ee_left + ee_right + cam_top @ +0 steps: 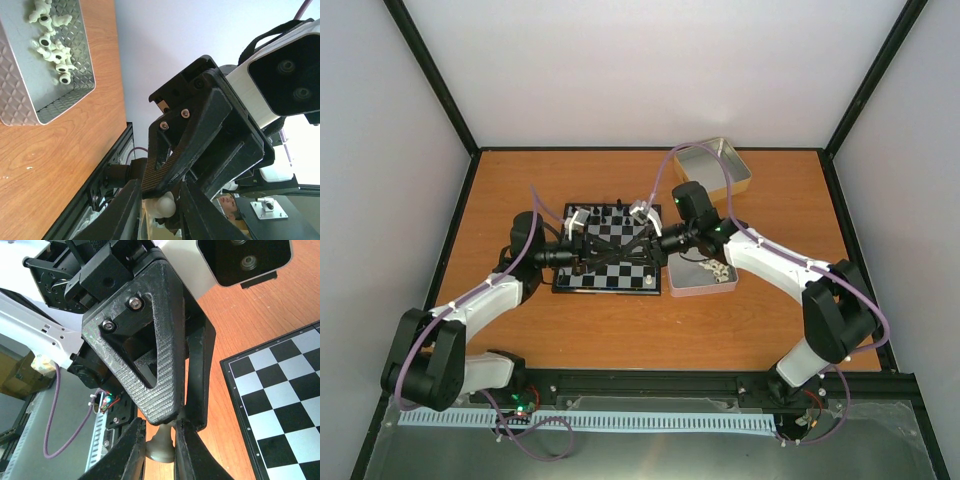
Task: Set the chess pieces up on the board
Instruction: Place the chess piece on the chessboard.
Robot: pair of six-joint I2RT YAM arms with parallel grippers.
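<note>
While both meet above the board (612, 272), my left hand (162, 212) pinches a cream chess piece (165, 203), and my right hand (159, 452) grips the same one; more chess pieces (52, 50) lie in the tin (20, 102) right of it.

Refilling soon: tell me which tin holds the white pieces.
The near tin beside the board's right edge, cream pieces lying inside; the far tin at the back looks empty.

Plain white walls (640, 70), black corner posts (430, 75), orange-brown wooden tabletop (650, 330)
</note>
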